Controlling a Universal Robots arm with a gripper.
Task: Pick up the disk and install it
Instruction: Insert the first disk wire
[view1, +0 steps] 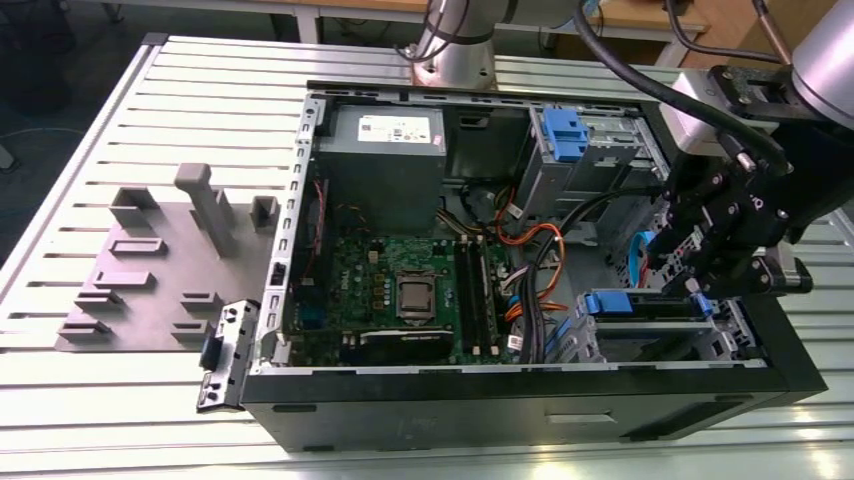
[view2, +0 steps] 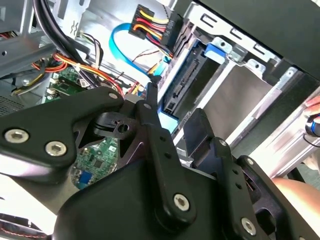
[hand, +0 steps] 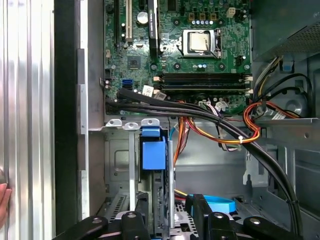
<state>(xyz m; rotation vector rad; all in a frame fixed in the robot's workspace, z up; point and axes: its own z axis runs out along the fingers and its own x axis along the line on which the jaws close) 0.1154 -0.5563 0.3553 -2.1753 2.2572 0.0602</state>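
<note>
While the black gripper (view1: 707, 262) hangs inside the open black computer case (view1: 534, 410), it is part open and holds nothing.
The blue-framed silver disk (hand: 154, 165) sits edge-on in the case's metal drive bay (hand: 120, 165), just beside the gripper.

We are seeing the gripper (view1: 710, 262) hanging over the open computer case (view1: 534, 400), at the drive cage (view1: 654, 330) where the disk (hand: 154, 155) is sitting between metal rails. Black cable bundles (hand: 200, 112) and orange wires (hand: 250, 125) are crossing the gap toward the motherboard (view1: 400, 290), crowding that side. The slatted table (view1: 80, 160) beside the case is lying open around the grey fixture (view1: 160, 260).
</note>
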